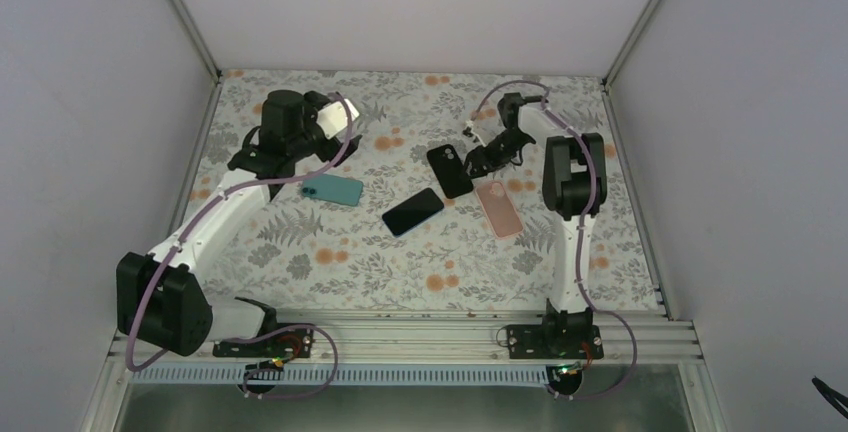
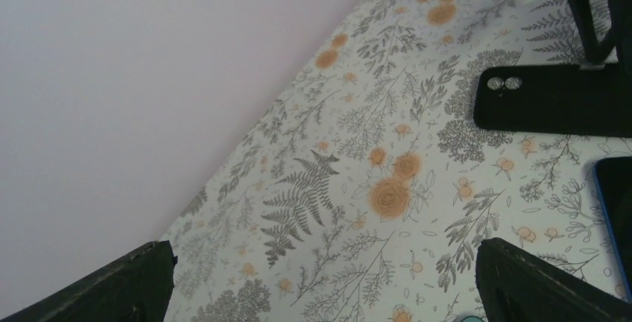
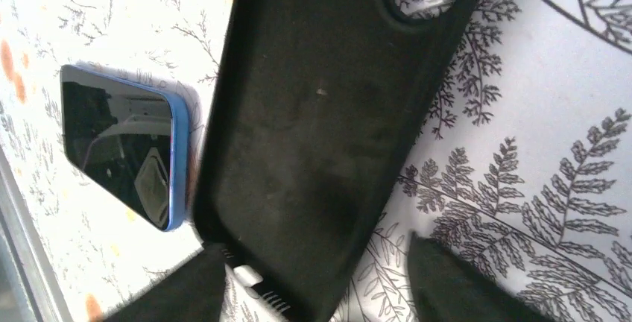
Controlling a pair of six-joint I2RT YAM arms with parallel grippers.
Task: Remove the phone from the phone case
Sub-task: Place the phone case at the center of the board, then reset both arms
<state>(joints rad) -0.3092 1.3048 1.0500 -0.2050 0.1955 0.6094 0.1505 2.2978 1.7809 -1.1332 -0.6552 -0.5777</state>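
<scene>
A black phone case (image 3: 328, 128) lies open side up, with no phone in it, in the middle of the table (image 1: 450, 170). The phone (image 3: 123, 154), blue-edged with a dark screen, lies flat beside it, apart from the case (image 1: 412, 211). My right gripper (image 3: 320, 292) is open. The case's bottom end lies between its fingers and is not pinched. In the top view it (image 1: 490, 157) hangs over the case's far right side. My left gripper (image 2: 320, 292) is open and empty above bare cloth, left of the case (image 2: 551, 98), at the back left (image 1: 275, 157).
A teal phone case (image 1: 333, 189) lies on the near side of my left gripper. A pink case (image 1: 498, 208) lies right of the phone. The flowered cloth (image 1: 400, 272) is walled by white panels at the back and both sides.
</scene>
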